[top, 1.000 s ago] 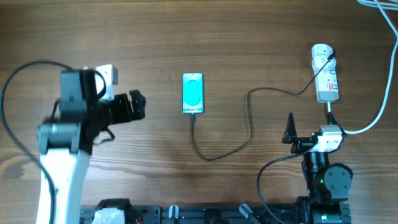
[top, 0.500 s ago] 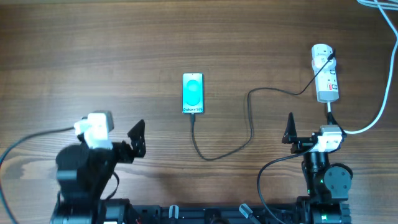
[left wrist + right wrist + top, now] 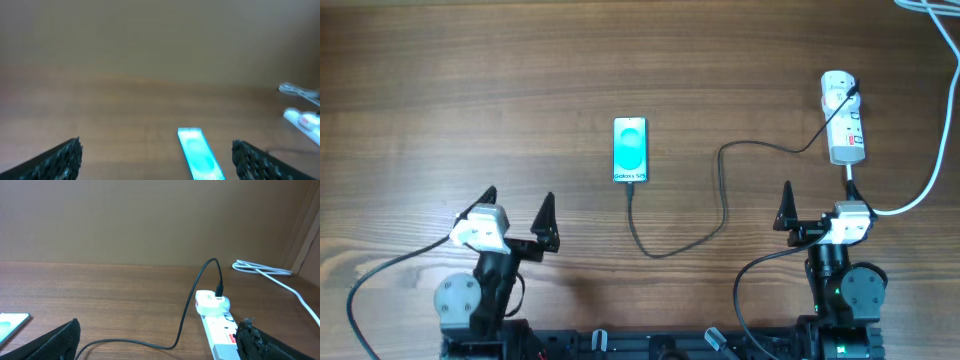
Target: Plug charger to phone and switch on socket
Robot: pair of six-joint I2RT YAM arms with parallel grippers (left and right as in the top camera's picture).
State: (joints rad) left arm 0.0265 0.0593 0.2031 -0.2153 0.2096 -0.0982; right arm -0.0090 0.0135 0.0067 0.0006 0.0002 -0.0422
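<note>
The phone (image 3: 630, 150) lies flat mid-table with its cyan screen lit; it also shows in the left wrist view (image 3: 199, 152) and at the edge of the right wrist view (image 3: 10, 322). The charger (image 3: 720, 190), a thin black cable, runs from the phone's bottom edge in a loop to the socket (image 3: 843, 130), a white power strip at the right, seen also in the right wrist view (image 3: 220, 325). My left gripper (image 3: 517, 211) is open and empty near the front edge, left of the phone. My right gripper (image 3: 817, 205) is open and empty just in front of the socket.
A thick white cord (image 3: 930, 180) runs from the socket's near end to the right and up off the table's right edge; it also shows in the right wrist view (image 3: 265, 272). The arm bases sit along the front edge.
My left arm has pulled back from mid-left of the table to the front edge and is still moving, well above the table, gripper open. The right arm, phone and cable have not moved.
</note>
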